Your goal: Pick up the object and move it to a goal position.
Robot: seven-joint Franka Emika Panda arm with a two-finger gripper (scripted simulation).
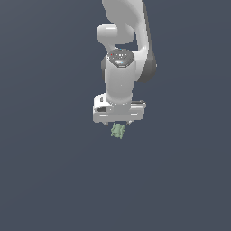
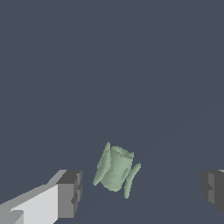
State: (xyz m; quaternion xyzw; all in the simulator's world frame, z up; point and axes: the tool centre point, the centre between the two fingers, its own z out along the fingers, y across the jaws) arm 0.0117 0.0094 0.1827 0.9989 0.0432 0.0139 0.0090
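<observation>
You have the white Panda arm (image 1: 121, 67) reaching straight down in the exterior view, with the gripper (image 1: 118, 122) hanging just above the object (image 1: 117, 131). That object is a small pale green, ribbed, knobbly piece lying on the plain dark grey surface (image 1: 49, 171), its upper edge almost under the gripper's white body. In the wrist view you see the object (image 2: 114, 169) tilted, with raised ridges along its sides, sitting between the two dark finger pads (image 2: 70, 194). The jaws stand wide apart, and there is clear grey surface on either side of the object, so neither pad touches it.
</observation>
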